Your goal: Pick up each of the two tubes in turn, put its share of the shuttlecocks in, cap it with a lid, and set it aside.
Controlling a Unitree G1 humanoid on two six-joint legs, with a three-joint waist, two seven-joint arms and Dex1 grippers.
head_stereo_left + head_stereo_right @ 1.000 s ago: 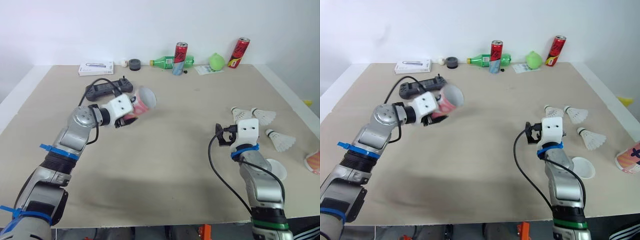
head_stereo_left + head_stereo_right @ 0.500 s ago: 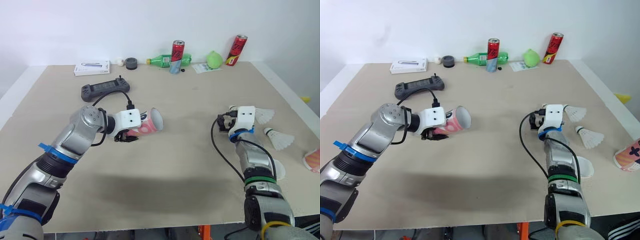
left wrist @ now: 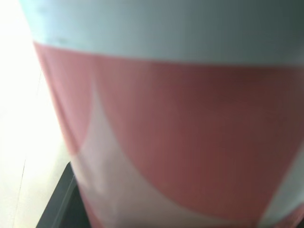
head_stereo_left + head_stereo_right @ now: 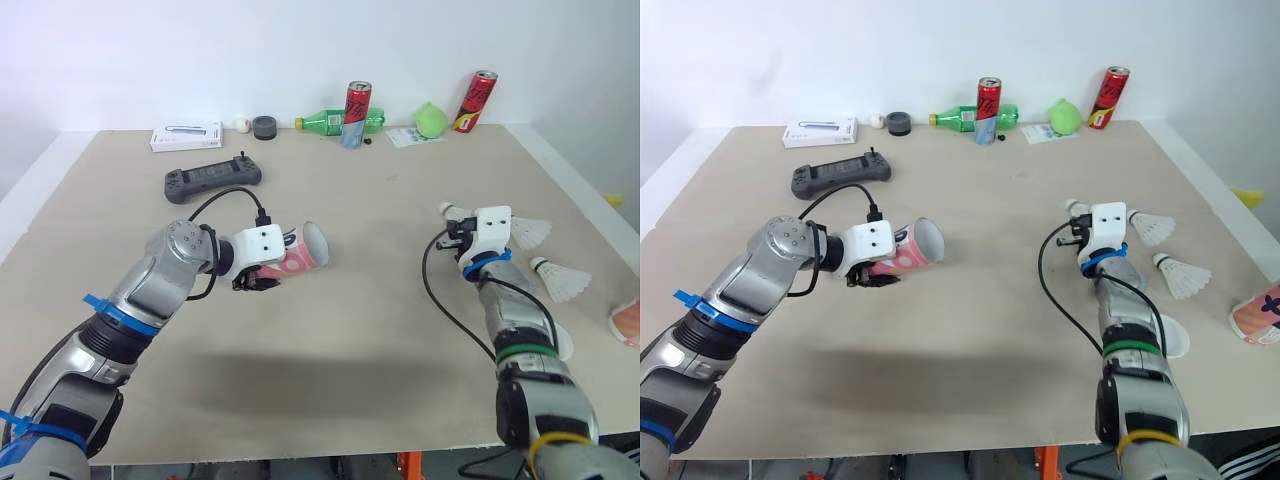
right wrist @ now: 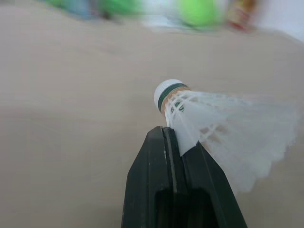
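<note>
My left gripper [image 4: 256, 277] is shut on a pink-and-white tube [image 4: 298, 250], held low over the table on its side, its open mouth facing right. The tube's wall [image 3: 190, 118] looms close in the left wrist view. At the right, my right gripper [image 4: 458, 230] is shut on a white shuttlecock [image 5: 190, 109], pinching its feather skirt just behind the green-banded cork. Two more shuttlecocks [image 4: 530, 232] [image 4: 562, 281] lie beyond it. A white lid [image 4: 558, 342] lies beside my right forearm. The second tube [image 4: 628, 322] lies at the table's right edge.
A black game controller [image 4: 212, 179] lies at the back left, behind it a white box [image 4: 190, 135]. Along the back edge stand two red cans [image 4: 359, 108] [image 4: 480, 102], a green bottle [image 4: 335, 123], a green ball [image 4: 433, 121] and a small black roll [image 4: 265, 127].
My right gripper has shut on the shuttlecock. My left arm has brought the tube down and toward the table's middle.
</note>
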